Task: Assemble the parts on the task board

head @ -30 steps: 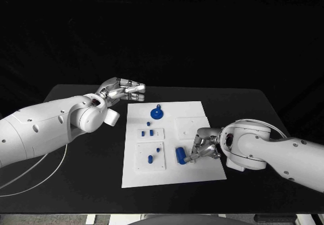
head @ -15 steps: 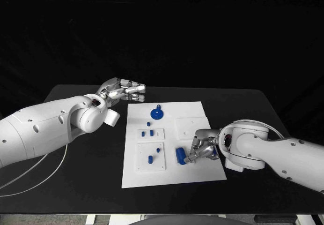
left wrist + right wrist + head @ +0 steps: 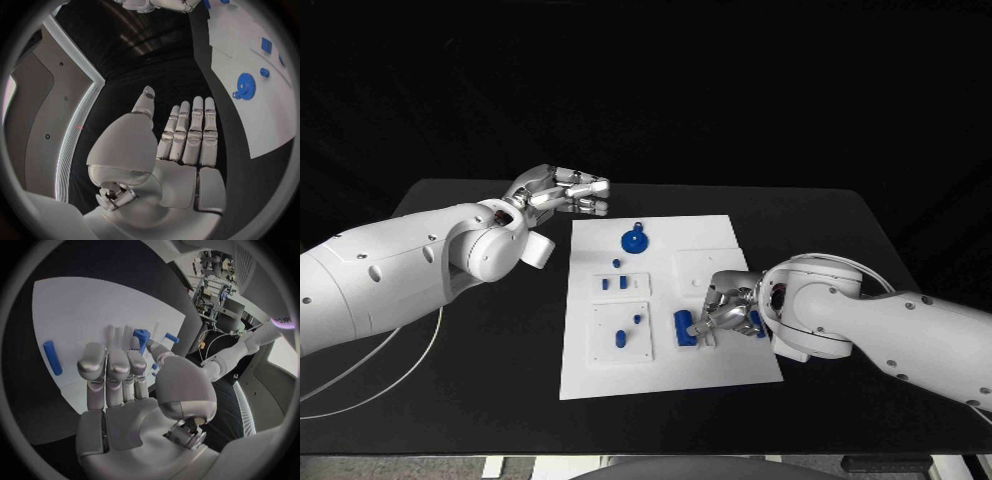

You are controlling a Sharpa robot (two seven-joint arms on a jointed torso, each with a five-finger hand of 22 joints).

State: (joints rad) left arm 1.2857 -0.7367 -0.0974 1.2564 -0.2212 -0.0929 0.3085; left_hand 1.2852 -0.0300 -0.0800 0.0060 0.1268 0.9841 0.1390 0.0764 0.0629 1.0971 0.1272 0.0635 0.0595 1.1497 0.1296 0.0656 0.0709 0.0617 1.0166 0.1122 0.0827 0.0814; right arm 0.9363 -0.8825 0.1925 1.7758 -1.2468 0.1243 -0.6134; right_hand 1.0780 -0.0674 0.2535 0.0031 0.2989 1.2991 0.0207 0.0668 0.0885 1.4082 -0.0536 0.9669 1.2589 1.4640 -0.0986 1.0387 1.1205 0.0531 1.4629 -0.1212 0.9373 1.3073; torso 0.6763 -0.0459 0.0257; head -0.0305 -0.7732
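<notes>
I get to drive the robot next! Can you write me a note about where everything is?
Left hand: open, holding nothing, off the board's far left corner.
Right hand: over the board beside a lying blue cylinder. A blue piece is at its fingertips; I can't tell if it is held.
Blue gear: at the board's far end.
Done: most small pegs seem seated.
Left: probably the cylinder, gear and a small peg.

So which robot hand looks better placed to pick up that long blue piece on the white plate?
The right robot hand. It sits over the task board right beside the blue cylinder. The left robot hand is off the board, over the table beyond its far left corner.
</notes>
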